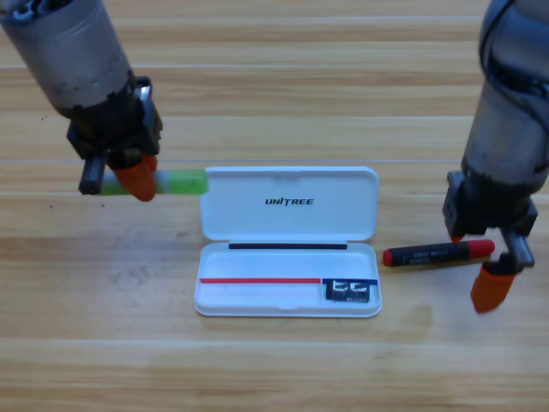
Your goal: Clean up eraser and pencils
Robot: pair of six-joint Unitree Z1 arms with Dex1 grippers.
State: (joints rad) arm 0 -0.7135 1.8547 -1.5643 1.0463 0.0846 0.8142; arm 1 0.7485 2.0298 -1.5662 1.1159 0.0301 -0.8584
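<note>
Two pencils out of the white case: green pencil left of its lid, clamped in the left gripper; red-ended black pencil on the table right of the case, right gripper spread open around it. Eraser sits in the tray's right end.

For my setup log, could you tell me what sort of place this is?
Probably a robot test bench: a wooden table, two grey arms over it, and an open white case holding an eraser.
</note>
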